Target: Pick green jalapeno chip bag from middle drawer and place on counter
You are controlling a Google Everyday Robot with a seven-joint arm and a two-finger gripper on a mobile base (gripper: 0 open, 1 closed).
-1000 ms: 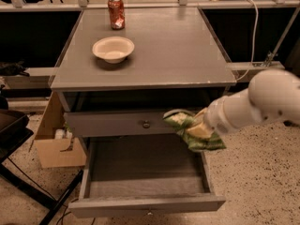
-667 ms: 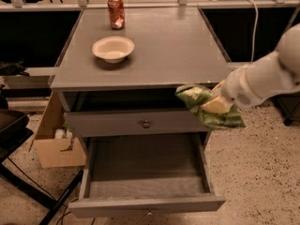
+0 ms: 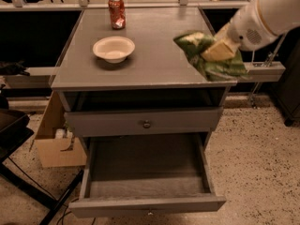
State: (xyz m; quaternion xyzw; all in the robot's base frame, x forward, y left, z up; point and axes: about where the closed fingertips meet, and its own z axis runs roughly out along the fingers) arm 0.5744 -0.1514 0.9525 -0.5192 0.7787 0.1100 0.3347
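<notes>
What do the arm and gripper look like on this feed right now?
The arm is a thick, rounded, glossy white shell; near the wrist it carries a round patch of small dark holes. The gripper, shut on the green jalapeno chip bag over the right front edge of the counter, is pale tan. No cables or lettering show.

The pale tan pincer (image 3: pixel 218 50) has risen from the right middle of the frame, where it was in front of the upper grey drawer front with the round metal knob (image 3: pixel 146 123), to the upper right. The small crinkled green jalapeno chip bag (image 3: pixel 222 69) clamped in it now hangs over the front right corner of the flat grey worktop (image 3: pixel 154 62). The white arm (image 3: pixel 265 15) now enters from the top right corner.
</notes>
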